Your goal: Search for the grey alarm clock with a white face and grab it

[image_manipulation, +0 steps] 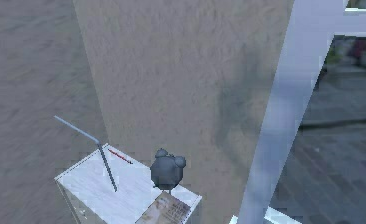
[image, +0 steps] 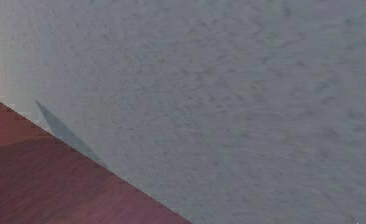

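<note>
Dark grey alarm clock (image_manipulation: 168, 171) with two bumps on top sits on a small white table (image_manipulation: 94, 190), toward its right end, by the tan wall (image_manipulation: 181, 70). A thin bent grey rod (image_manipulation: 103, 150) and a little red stick (image_manipulation: 118, 154) are just left of it. Can't tell what state my claw's in. Up ahead there's grey wall (image: 231, 90) and reddish floor (image: 41, 175).

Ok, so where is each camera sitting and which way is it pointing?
Forward view: on the robot, looking ahead and down at a grey wall meeting reddish floor; this camera never takes in the arm.
Arm side view: on the robot's body, looking out to the arm's side at a brown wall and a white cabinet bearing a dark grey round thing, likely the clock; no robot part I can name.
Shared: both face plain wall close by; whether the same wall, I cannot tell.
</note>
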